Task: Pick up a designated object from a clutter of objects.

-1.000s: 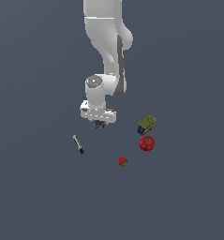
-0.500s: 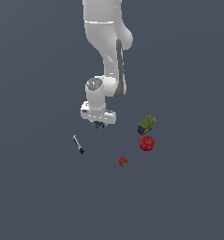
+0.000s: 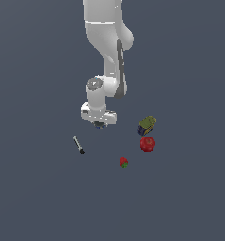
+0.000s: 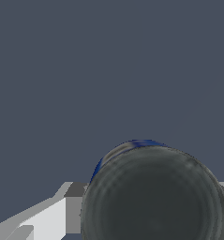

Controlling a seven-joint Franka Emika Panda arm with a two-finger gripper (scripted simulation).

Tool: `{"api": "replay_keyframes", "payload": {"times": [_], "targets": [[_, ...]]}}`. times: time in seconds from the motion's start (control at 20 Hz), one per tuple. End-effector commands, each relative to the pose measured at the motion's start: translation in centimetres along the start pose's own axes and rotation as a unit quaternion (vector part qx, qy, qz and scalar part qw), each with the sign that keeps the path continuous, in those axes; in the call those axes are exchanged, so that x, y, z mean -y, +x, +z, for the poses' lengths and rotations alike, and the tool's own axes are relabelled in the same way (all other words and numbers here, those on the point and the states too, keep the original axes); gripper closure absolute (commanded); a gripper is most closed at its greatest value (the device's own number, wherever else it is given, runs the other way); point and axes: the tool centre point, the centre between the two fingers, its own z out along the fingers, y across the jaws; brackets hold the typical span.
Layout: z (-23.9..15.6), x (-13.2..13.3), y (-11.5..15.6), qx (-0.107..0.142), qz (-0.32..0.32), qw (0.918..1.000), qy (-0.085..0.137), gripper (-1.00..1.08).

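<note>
Taking the apple (image 3: 148, 143) as landmark: the tipped can (image 3: 147, 125) lies just behind it, and the strawberry (image 3: 124, 162) lies nearer the camera, toward the exterior view's left. The pen-like stick (image 3: 78, 145) lies well apart on that same side, and the small round can (image 3: 100, 125) sits behind the stick, under the gripper (image 3: 100, 123).

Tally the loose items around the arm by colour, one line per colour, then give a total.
Red: 2, the apple and the strawberry
Olive-yellow and blue: 1, the can
Grey with black tip: 1, the thin stick
Dark grey with blue rim: 1, the squat round can, under the gripper
Total: 5
</note>
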Motion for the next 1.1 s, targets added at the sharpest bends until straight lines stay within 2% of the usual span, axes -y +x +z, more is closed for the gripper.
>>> {"api": "replay_keyframes", "payload": {"times": [0.0, 0.5, 1.05], "targets": [[-0.2, 0.0, 0.0, 0.0, 0.0, 1.0, 0.0, 1.08], [-3.3, 0.3, 0.3, 0.0, 0.0, 1.0, 0.0, 1.08], [-11.1, 0.9, 0.9, 0.0, 0.001, 1.0, -0.001, 1.08]]}}
